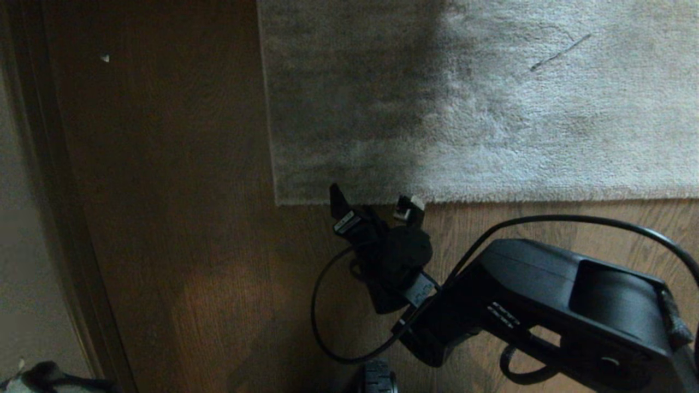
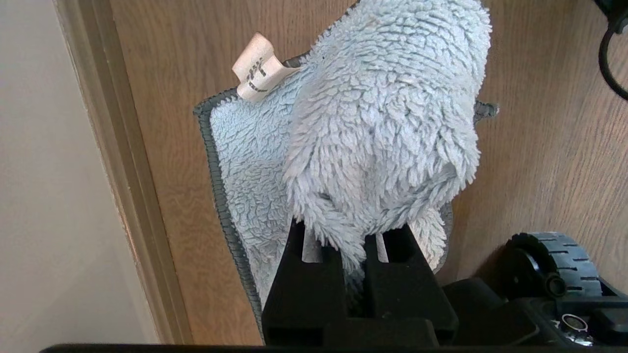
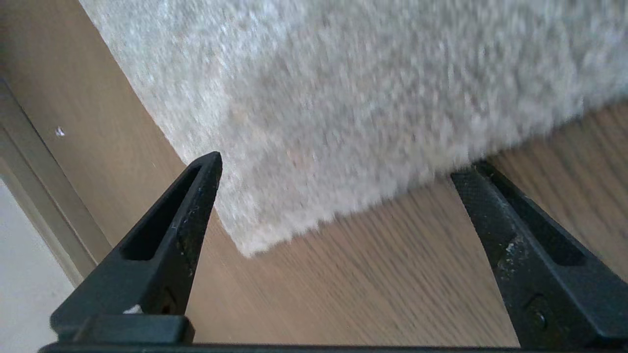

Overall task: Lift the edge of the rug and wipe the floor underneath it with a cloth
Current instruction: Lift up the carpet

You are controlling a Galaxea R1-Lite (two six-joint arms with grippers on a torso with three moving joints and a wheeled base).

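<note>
Wood floor [image 1: 180,245]; grey rug edge [image 1: 437,194] flat; right gripper [image 1: 377,204] wide, left gripper [image 2: 360,274] pinching cloth [image 2: 373,122].

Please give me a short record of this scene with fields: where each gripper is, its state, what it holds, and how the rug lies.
right gripper: open, at the rug edge near the corner, holding nothing
left gripper: shut on the cloth, held up beside the wall
rug: flat on the floor, edge not yet lifted
cloth: fuzzy, pale blue-grey, dark stitched border and a small tag
floor: brown wood planks, a small white speck left of the rug
</note>
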